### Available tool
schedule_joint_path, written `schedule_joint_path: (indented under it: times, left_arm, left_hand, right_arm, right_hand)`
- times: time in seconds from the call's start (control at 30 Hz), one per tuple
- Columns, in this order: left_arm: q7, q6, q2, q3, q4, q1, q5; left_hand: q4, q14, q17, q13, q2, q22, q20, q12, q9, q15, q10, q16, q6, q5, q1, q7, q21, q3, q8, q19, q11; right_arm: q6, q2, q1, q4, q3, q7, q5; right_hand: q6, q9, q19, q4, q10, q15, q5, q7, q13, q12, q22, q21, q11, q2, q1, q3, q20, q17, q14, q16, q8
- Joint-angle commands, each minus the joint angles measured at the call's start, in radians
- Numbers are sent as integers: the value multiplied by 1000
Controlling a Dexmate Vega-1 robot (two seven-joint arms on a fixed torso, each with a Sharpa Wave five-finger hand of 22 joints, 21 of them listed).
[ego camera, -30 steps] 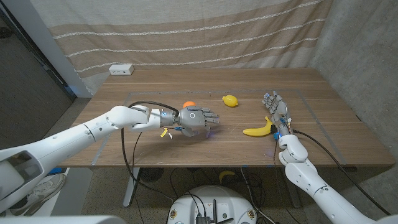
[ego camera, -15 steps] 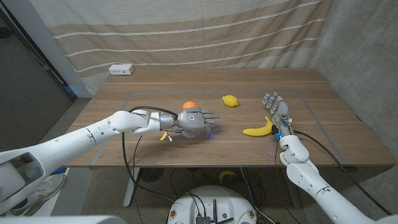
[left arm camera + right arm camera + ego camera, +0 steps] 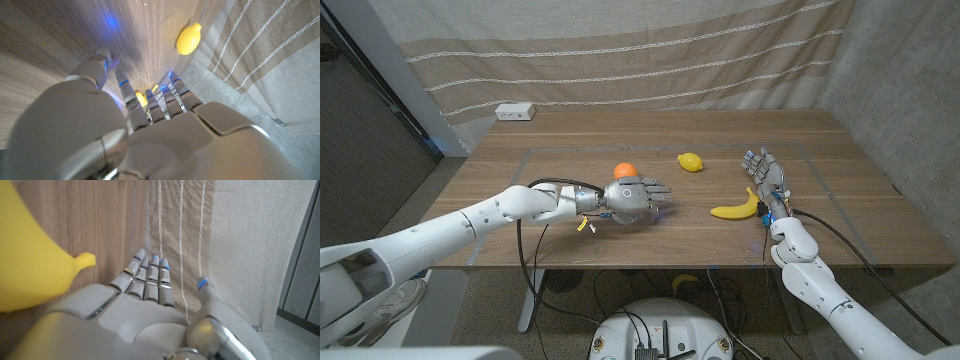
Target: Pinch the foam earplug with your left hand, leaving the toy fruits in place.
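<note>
Earplug: can't spot it, maybe hidden under left hand (image 3: 638, 196). Hand hovers mid tabletop (image 3: 570, 240), fingers apart, holding nothing, clear of orange (image 3: 625, 169), lemon (image 3: 690, 161), banana (image 3: 735, 209). Right hand (image 3: 764, 172) spread, waits beside banana.

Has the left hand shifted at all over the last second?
Barely. In the head view the left hand stays between the orange ball and the table's near edge, fingers pointing toward the banana; its forearm has dropped lower toward that edge.
</note>
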Motion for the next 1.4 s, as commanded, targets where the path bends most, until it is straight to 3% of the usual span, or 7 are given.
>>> schedule_joint_path:
  times: [0.03,0.83,1.17,1.4]
  left_arm:
    - [19,6,-6,34,38,-15,-1]
    - [52,-65,-52,96,145,-84,-41]
    - [1,-88,-61,100,139,-88,-80]
    - [-32,-89,-64,100,131,-83,-84]
  left_hand:
    - [-2,15,5,2,7,5,1,8,-1,-93,12,8,16,3,18,-3,-6,-5,7,11,-4]
    - [-3,32,4,2,24,6,-3,11,-1,-103,46,6,55,6,48,5,-10,-24,9,25,-13]
    - [-2,35,4,2,23,6,-6,9,0,-103,47,5,61,5,51,5,-12,-33,7,28,-12]
    - [-1,37,4,2,30,6,-3,6,0,-100,50,3,91,6,59,24,-16,-41,13,28,-9]
  right_arm:
    - [-5,-1,6,0,-1,3,-1]
    - [-3,6,26,17,-5,-1,-11]
    - [4,4,17,9,0,-8,-14]
    - [9,4,14,9,3,-5,-10]
  right_hand:
    - [12,5,5,-7,7,-2,5,1,4,7,4,-4,-3,5,1,3,-1,1,10,3,6]
    - [14,5,10,-8,9,-1,5,2,6,6,4,-13,0,3,-5,1,1,0,11,2,4]
    - [15,5,11,-7,9,1,4,1,7,6,4,-17,-1,3,-8,0,1,-1,12,2,3]
    - [15,5,12,-6,10,0,4,2,8,6,4,-19,-1,4,-10,-1,1,-1,13,1,3]
